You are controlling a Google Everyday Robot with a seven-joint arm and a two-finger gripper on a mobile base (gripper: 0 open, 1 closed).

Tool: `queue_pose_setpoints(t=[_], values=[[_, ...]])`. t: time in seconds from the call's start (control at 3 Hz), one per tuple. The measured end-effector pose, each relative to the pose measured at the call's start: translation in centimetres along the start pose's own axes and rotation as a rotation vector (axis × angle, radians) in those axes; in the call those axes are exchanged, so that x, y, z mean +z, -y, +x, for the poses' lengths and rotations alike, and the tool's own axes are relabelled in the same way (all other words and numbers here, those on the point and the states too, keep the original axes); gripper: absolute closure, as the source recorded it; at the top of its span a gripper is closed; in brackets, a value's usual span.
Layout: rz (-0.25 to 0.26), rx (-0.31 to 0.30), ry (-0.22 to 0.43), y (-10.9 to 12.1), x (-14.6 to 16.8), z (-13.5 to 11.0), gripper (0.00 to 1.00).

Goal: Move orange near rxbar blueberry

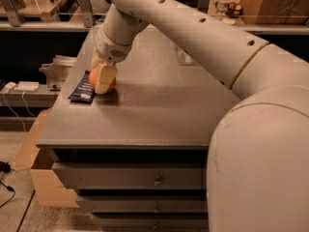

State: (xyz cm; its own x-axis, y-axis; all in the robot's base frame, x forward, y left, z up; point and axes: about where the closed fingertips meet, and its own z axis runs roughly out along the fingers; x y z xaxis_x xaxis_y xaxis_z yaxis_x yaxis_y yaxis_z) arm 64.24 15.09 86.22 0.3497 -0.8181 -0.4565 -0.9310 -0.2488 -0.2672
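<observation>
While beside claw [103,80], smooth round orange [91,79]

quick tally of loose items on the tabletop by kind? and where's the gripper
orange: 1
rxbar blueberry: 1
clear bottle, partly hidden: 1
Total: 3
The gripper is down at the orange, right beside the rxbar blueberry, near the table's left edge.
</observation>
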Motion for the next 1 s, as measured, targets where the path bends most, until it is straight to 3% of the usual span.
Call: queue_pose_setpoints(t=[1.0], values=[[-0.013, 0.013, 0.006, 0.1, 0.15, 0.43, 0.13]])
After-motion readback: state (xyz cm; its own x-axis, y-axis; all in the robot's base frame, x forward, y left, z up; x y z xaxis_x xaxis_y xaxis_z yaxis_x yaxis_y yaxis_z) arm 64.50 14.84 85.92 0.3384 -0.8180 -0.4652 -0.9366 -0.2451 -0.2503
